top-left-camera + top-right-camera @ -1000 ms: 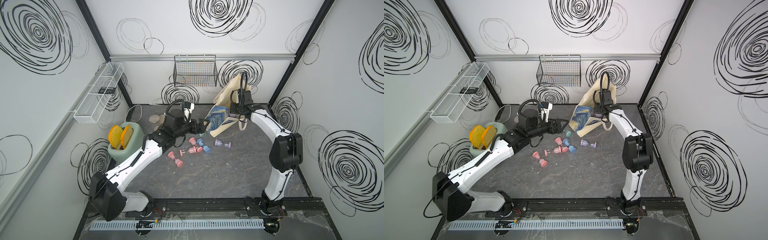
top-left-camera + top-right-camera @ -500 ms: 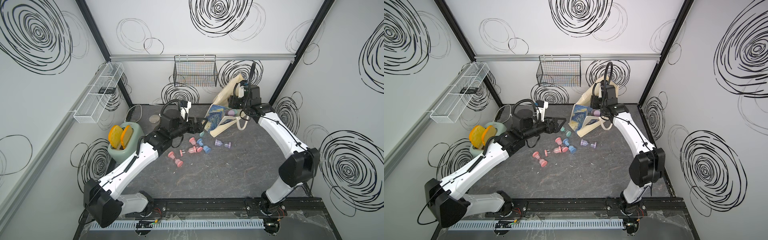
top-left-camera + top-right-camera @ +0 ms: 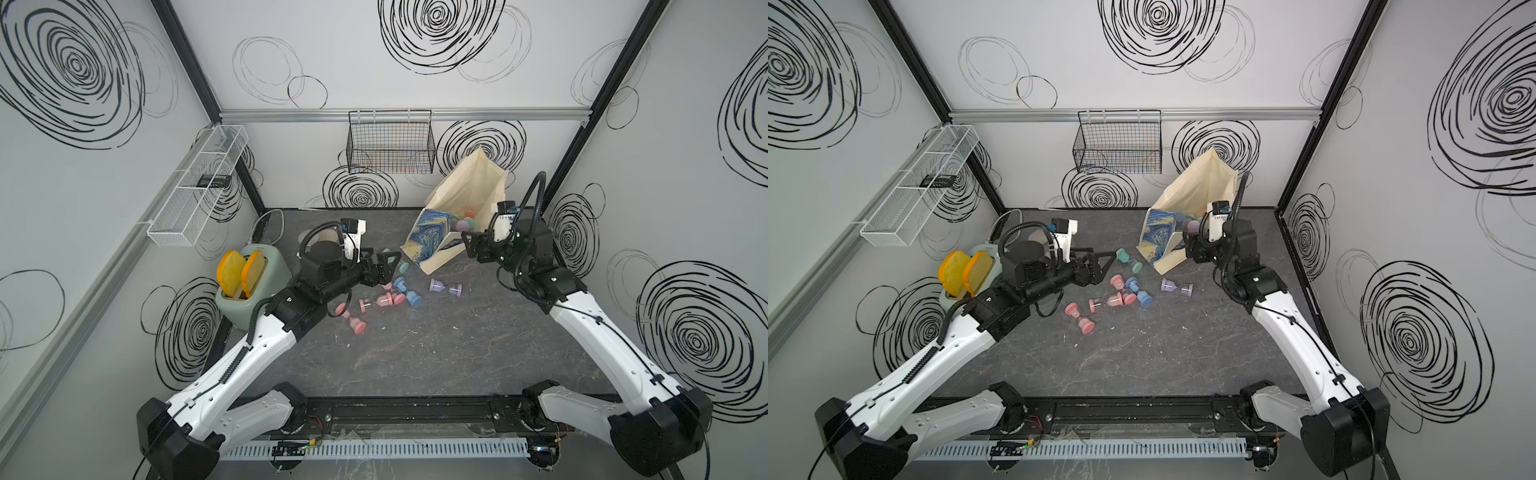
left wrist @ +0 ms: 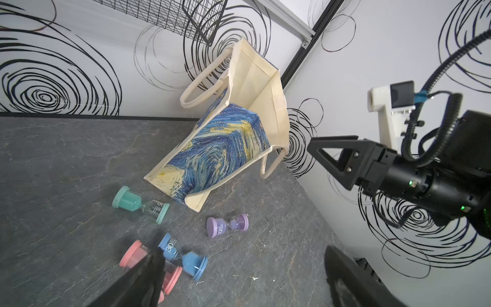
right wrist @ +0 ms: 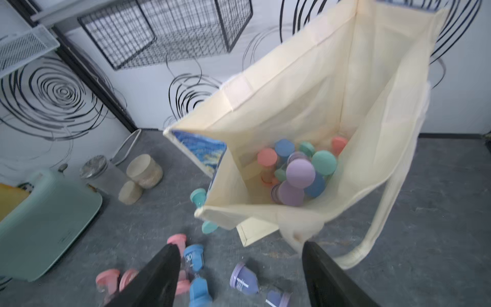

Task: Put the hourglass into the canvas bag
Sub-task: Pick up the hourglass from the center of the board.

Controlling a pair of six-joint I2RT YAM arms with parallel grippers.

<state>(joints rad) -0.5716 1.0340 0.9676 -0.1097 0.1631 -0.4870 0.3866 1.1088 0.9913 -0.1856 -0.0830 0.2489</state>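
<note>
The canvas bag [image 3: 465, 195] [image 3: 1204, 183] [image 4: 220, 151] leans open at the back right. Several hourglasses [image 5: 300, 172] lie inside it. More lie on the floor in front: a teal hourglass [image 3: 1128, 259] [image 4: 140, 204], a purple one [image 3: 445, 286] [image 5: 255, 281], a blue one [image 3: 406, 291] [image 4: 183, 256] and pink ones [image 3: 351, 320]. My left gripper [image 3: 388, 270] [image 4: 244, 265] hovers open over this pile, close to the teal one. My right gripper [image 3: 471, 249] [image 5: 241, 265] is open and empty beside the bag's mouth, on its right.
A green toaster [image 3: 253, 291] with yellow slices stands at the left. A black wire basket [image 3: 390, 145] hangs on the back wall and a white wire shelf [image 3: 199, 183] on the left wall. Round lidded jars sit at the back.
My right gripper has opened wider and drawn back from above the bag's mouth to its right side. The left arm has shifted slightly towards the hourglasses.
</note>
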